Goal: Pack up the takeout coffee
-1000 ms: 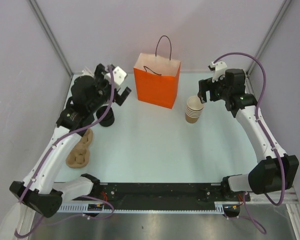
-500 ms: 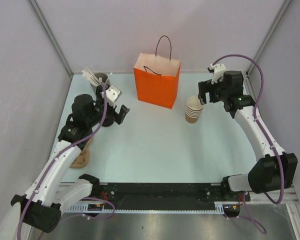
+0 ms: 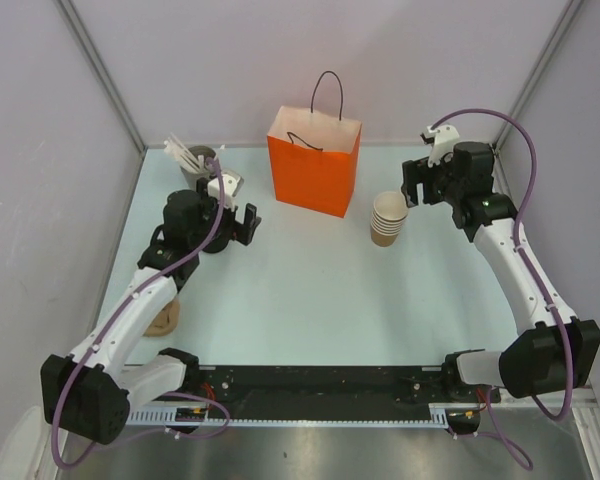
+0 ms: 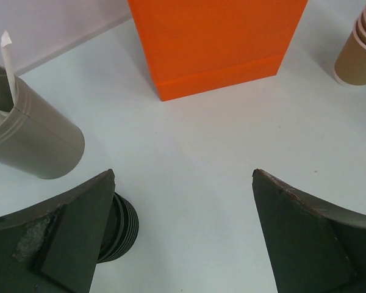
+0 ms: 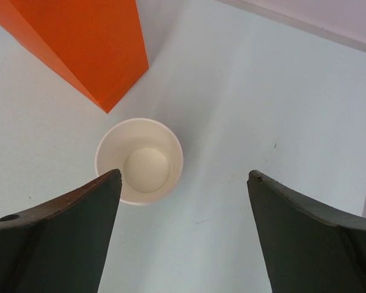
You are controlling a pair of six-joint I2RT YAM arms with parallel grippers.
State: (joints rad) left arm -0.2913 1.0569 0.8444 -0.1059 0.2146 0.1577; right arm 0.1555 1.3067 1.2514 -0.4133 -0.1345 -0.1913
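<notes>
No lidded takeout coffee shows in any view. An orange paper bag (image 3: 314, 160) stands open at the back middle, also filling the top of the left wrist view (image 4: 219, 43). A stack of lidless tan cups (image 3: 387, 218) stands to its right; from above its pale inside (image 5: 140, 162) lies by my right gripper's left finger. My right gripper (image 3: 412, 185) (image 5: 184, 177) hangs open just right of the stack, holding nothing. A stack of black lids (image 3: 212, 238) (image 4: 119, 229) sits partly behind the left finger of my open, empty left gripper (image 3: 238, 222) (image 4: 183, 183).
A grey holder with white sticks (image 3: 198, 160) (image 4: 33, 143) stands at the back left. A brown cardboard cup carrier (image 3: 163, 318) lies partly under the left arm. Grey walls close in the table on three sides.
My left gripper has come down over the left of the table, uncovering the grey holder. My right gripper has stayed just right of the cup stack, its jaws a little narrower.
</notes>
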